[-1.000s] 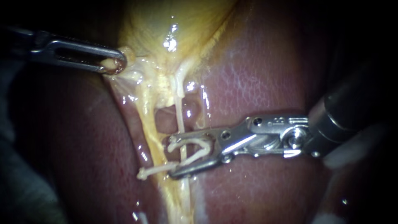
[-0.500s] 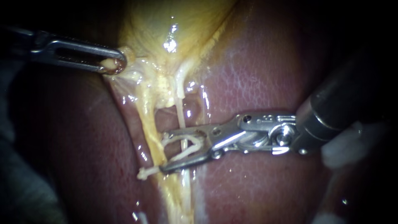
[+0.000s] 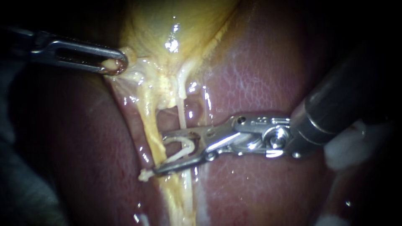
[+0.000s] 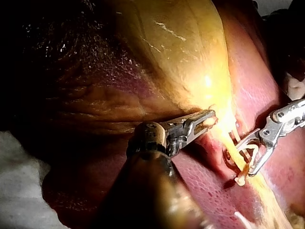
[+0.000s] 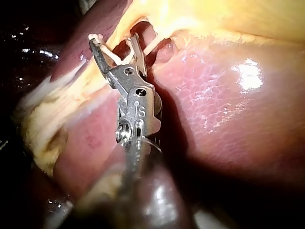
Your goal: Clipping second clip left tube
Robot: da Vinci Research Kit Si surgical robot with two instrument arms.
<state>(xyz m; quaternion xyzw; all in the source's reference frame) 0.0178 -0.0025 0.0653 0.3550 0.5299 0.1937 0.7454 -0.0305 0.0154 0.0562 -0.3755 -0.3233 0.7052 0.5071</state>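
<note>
Our left instrument (image 3: 114,65) has its jaws closed on the lower edge of the gallbladder (image 3: 180,21), pulling it taut. From there the left tube (image 3: 151,125) runs down across the liver (image 3: 251,83). It is pale, wet and soft, and we judge it slippery and easily torn. The jaws of our right instrument (image 3: 159,153) stand well apart, carrying a white clip (image 3: 184,150) between them. They reach the tube just on the gallbladder side of a set clip (image 3: 144,175). We cannot quite tell whether they straddle it fully. It is best taken squarely, on bare tube.

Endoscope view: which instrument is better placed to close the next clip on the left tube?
Right. The right instrument holds an open clip beside the left tube, apparently ready to close. The left instrument is occupied gripping tissue at the gallbladder's edge.
</note>
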